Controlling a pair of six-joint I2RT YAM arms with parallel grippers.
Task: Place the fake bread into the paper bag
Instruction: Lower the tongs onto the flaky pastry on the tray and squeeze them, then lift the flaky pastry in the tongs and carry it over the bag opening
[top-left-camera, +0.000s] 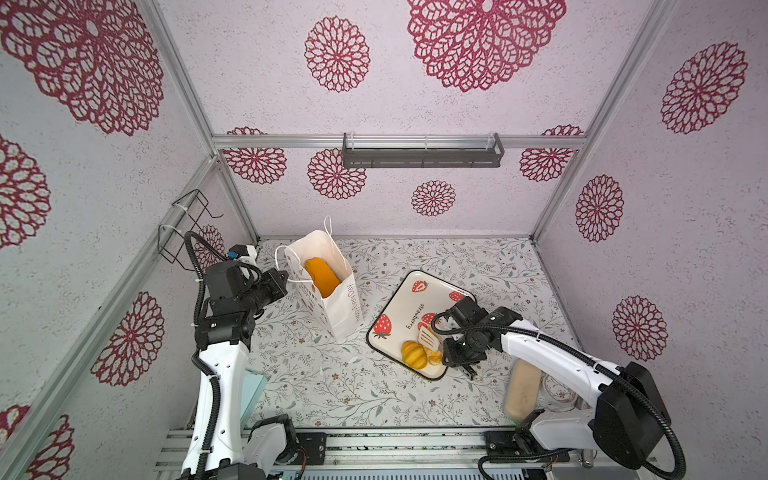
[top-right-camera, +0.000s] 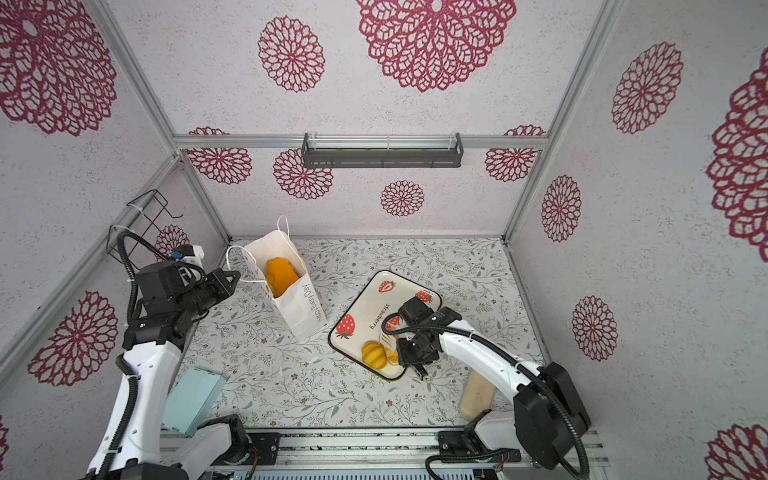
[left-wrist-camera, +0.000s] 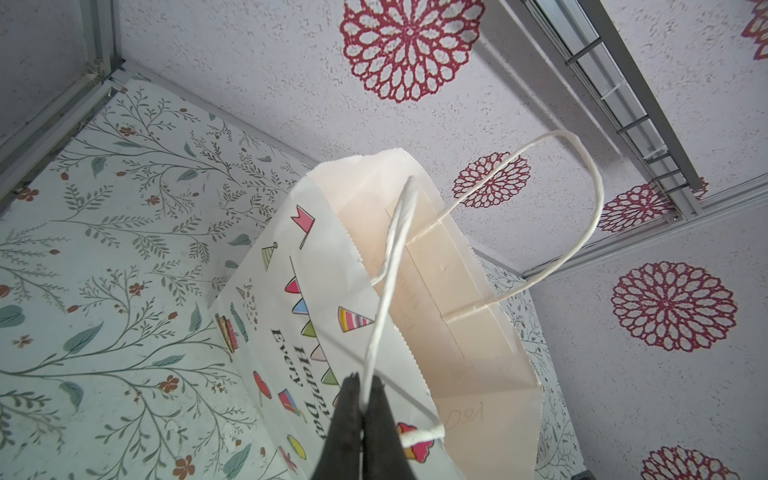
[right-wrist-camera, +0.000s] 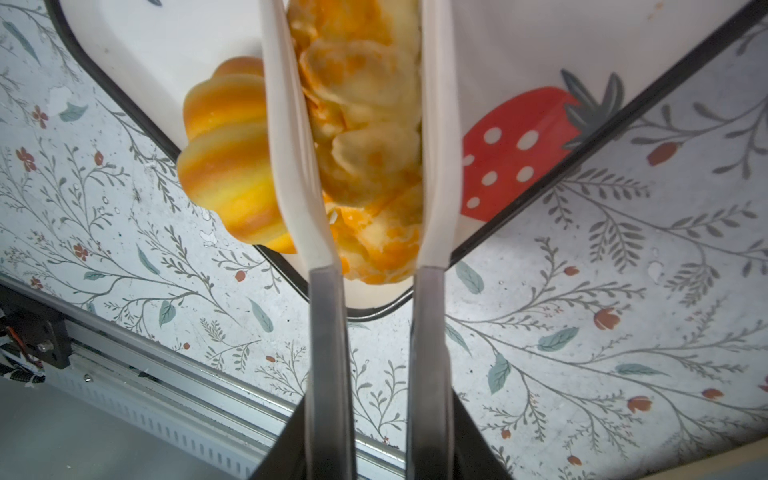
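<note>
Far left, at the front edge of the worktop: a teal box, partly hidden by the left arm. Further back, the left hand: clamped tight on one white handle of the bag, just beside the bag's left rim in both top views. Bag upright on the worktop, mouth open. Inside it, one orange bread, showing through the mouth. Right of the bag and apart from it: the strawberry-print tray, set cornerwise. In its near corner, a ridged roll and, touching it, a pale flaky pastry. Tongs astride that pastry: one white blade between roll and pastry, the other against the pastry's opposite side. Lifted or resting on the tray: cannot tell. Right hand: grips the tongs by their metal arms, above the tray's near-right edge. Far right, by the right arm's base: a beige block, lying on the worktop, partly hidden by the arm.
</note>
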